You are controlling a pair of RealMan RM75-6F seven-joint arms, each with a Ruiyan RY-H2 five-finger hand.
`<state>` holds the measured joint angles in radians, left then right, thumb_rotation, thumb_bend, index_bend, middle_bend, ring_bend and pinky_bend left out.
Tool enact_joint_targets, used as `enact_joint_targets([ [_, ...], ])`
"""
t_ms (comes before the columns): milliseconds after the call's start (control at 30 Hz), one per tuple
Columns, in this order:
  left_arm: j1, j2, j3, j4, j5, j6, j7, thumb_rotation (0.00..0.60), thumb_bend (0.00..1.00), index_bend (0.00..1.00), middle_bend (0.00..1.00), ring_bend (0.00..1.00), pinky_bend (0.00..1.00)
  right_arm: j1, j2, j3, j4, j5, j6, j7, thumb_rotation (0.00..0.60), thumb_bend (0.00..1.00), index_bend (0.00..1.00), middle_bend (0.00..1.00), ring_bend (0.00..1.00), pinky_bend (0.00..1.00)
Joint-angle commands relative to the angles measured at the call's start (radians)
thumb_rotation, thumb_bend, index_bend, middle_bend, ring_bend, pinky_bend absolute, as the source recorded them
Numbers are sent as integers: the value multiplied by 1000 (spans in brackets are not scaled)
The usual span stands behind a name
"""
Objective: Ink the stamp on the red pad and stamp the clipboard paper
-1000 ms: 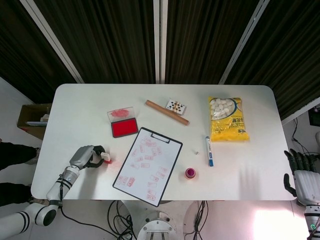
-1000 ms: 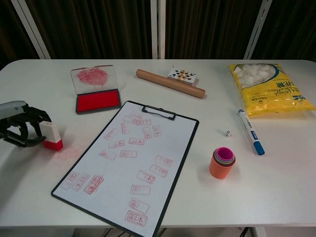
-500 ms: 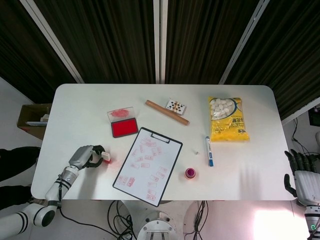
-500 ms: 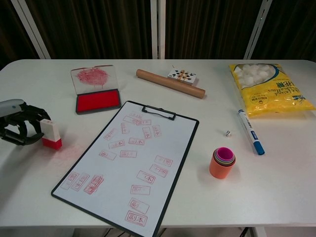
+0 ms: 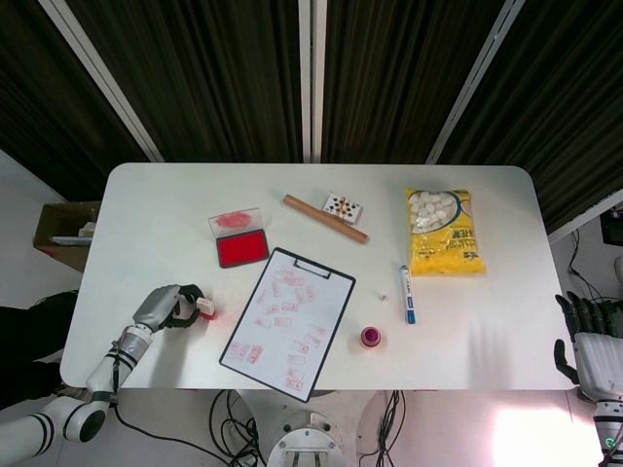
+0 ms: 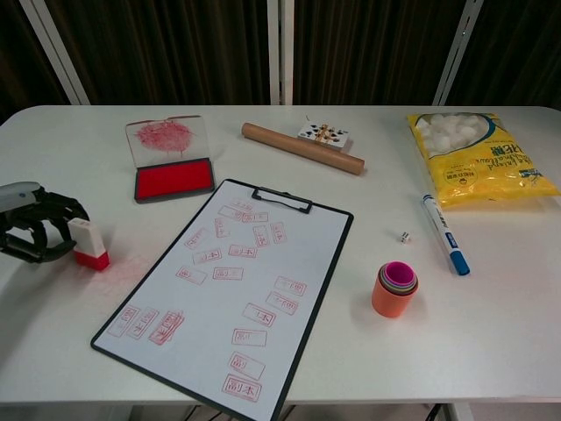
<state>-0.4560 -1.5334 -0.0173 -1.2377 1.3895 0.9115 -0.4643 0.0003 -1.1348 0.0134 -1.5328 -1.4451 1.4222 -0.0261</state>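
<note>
Resting on a white table [image 5: 156, 209] w/ rounded corners, backed by dark ribbed wall panels split by pale strips, everything sits in plain view. One clipboard [image 6: 230, 290] lies lower centre, its paper covered w/ many red prints. One red ink pad [image 6: 173, 180], lid up, sits upper left of it. One stamp [image 6: 90, 245], white top, red base, stands at frame left on a faint red smudge; the left hand [image 6: 33, 232] curls round it, fingers touching its top. Right hand [image 5: 588, 336] hangs off the table at lower right, fingers upright & slightly apart, holding nothing. Also: one wooden rod [image 6: 301, 147], one card pack [image 6: 323, 133], one yellow bag [image 6: 478, 157], one blue pen [image 6: 445, 234], one small die [image 6: 403, 237], one cup stack [image 6: 394, 289].
</note>
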Motion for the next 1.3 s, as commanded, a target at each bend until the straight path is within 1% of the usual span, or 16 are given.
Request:
enact_joint_targets([
  [33, 1, 1, 2, 2, 8, 5, -11, 600, 438, 436, 414, 376, 579, 0, 0, 0, 0, -1, 0, -1, 600, 566, 0, 0, 0, 0],
  [433, -1, 13, 11, 2, 32, 11, -60, 600, 436, 422, 396, 370, 572, 0, -2, 0, -1, -3, 3, -6, 600, 566, 0, 0, 0, 0],
  [833, -1, 16, 8, 10, 32, 16, -74, 600, 432, 345, 331, 357, 563, -2, 1, 0, -2, -3, 5, -5, 600, 566, 0, 0, 0, 0],
  [1033, 3, 38, -3, 15, 21, 33, -60, 600, 432, 317, 304, 346, 556, 0, 5, 1, -9, -7, 8, -8, 600, 566, 0, 0, 0, 0],
  [1133, 18, 50, -25, 31, -2, 69, -38, 600, 427, 305, 280, 322, 545, -1, 7, 3, -13, -9, 12, -7, 600, 565, 0, 0, 0, 0],
  [1233, 49, 46, -73, 74, -31, 169, -4, 600, 419, 294, 256, 285, 532, -3, 13, 7, -16, -12, 23, 0, 600, 566, 0, 0, 0, 0],
  [1300, 70, 49, -99, 106, -29, 257, 29, 600, 416, 275, 236, 260, 502, -6, 15, 13, -11, -24, 46, 16, 600, 566, 0, 0, 0, 0],
])
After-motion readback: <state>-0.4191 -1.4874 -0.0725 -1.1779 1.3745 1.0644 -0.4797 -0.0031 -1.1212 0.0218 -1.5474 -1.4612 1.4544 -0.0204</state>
